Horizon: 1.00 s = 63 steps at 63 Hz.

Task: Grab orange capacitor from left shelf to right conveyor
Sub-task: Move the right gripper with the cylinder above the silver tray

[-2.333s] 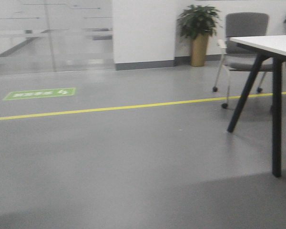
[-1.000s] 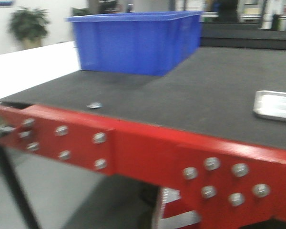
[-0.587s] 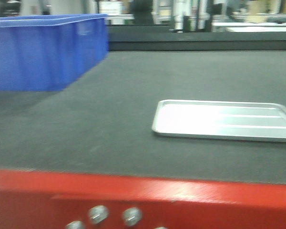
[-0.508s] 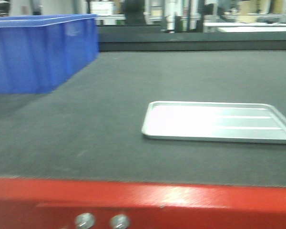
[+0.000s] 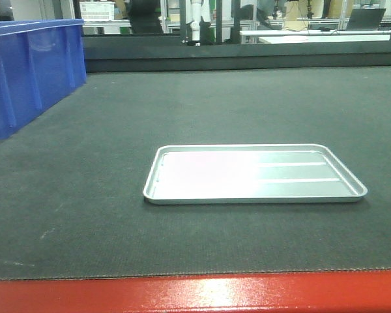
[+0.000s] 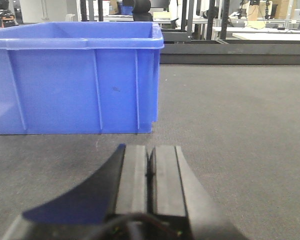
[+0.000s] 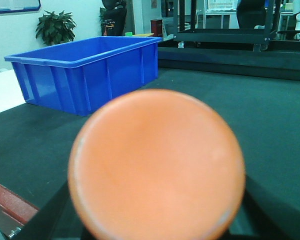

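Hanging above the right conveyor (image 7: 270, 115) near its red front edge (image 5: 195, 297), the orange capacitor (image 7: 157, 167) fills the right wrist view, flat top toward the lens. The right gripper (image 7: 157, 220) looks closed around its sides, only dark wedges showing. The left gripper (image 6: 150, 172) is pressed shut on nothing, facing the blue bin (image 6: 75, 85). Letting go too high could tip the cylinder, so that it rolls off that front edge or lands in the silver tray (image 5: 254, 175); the cap hides the belt beneath
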{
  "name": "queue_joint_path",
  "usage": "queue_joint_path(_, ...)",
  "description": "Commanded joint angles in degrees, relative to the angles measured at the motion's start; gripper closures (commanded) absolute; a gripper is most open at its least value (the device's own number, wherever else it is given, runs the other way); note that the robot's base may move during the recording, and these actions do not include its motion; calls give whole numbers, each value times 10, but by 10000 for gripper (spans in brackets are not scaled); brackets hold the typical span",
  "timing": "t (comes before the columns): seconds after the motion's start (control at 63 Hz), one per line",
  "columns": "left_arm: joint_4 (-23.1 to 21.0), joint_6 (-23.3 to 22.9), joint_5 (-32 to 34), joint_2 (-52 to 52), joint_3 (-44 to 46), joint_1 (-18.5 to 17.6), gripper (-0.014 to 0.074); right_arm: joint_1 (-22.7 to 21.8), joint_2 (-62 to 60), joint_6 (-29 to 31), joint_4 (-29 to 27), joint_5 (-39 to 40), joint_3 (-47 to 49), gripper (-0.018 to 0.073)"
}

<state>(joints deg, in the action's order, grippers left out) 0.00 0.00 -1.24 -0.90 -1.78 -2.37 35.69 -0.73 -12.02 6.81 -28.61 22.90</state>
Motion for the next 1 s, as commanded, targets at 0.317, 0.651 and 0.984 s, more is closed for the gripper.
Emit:
queue_joint_path(0.317,-3,0,47,-5,3,-2,701,-1,4,2,4,86,15,502)
queue_joint_path(0.651,-3,0,47,-5,3,-2,701,-1,144,2,7,210,21,502)
queue_joint_path(0.984,-3,0,47,-5,3,-2,701,-2,497,3,11,308,132,502)
